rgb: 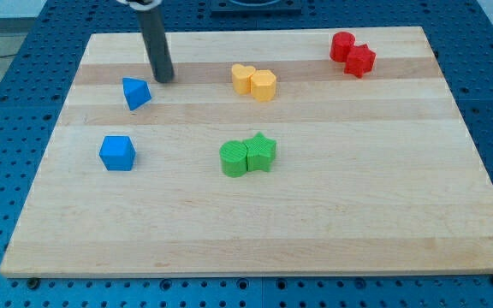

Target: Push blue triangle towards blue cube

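The blue triangle (136, 92) lies on the wooden board near the view's upper left. The blue cube (117, 153) sits below it, a little to the left, with a gap of bare board between them. My tip (164, 79) rests on the board just up and to the right of the blue triangle, close to it but apart from it. The dark rod rises from the tip to the view's top edge.
Two yellow blocks (254, 81), a heart and a rounded one, touch at the top centre. Two red blocks (353, 53) touch at the top right. A green cylinder (234, 159) and a green star (261, 152) touch at the board's middle. The board's left edge (45, 154) runs near the blue cube.
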